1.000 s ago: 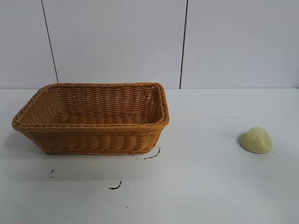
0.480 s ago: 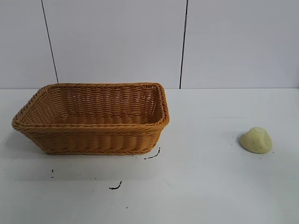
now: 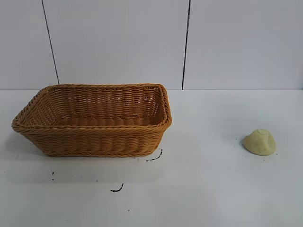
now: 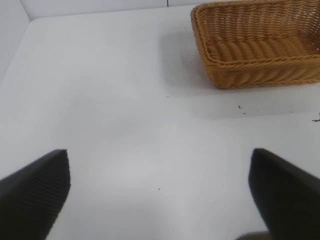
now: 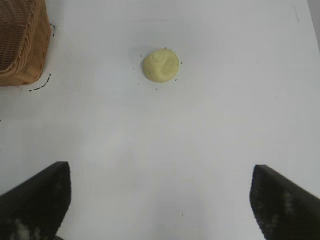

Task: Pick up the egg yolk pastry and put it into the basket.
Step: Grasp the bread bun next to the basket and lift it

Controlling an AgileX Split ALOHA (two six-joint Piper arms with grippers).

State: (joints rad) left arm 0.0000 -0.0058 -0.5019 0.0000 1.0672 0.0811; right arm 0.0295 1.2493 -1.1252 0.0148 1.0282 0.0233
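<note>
1. White table [image 3: 208,189] meets a white panelled wall [image 3: 118,42] behind; both carry no load beyond the items below.
2. Egg yolk pastry [image 3: 259,142] sits on the table, well apart from the basket [image 3: 94,142], on its right-arm side, untouched.
3. Basket stands upright, holding nothing visible; small black marks [image 3: 117,189] lie just in front of it.
4. Right gripper [image 5: 160,200] hovers short of the pastry, fingers [image 5: 35,200] wide apart, holding nothing.
5. Left gripper [image 4: 160,195] hangs near the basket, fingers [image 4: 35,192] wide apart, holding nothing.

Egg yolk pastry [image 3: 259,142] stayed in place on table [image 3: 213,189].
</note>
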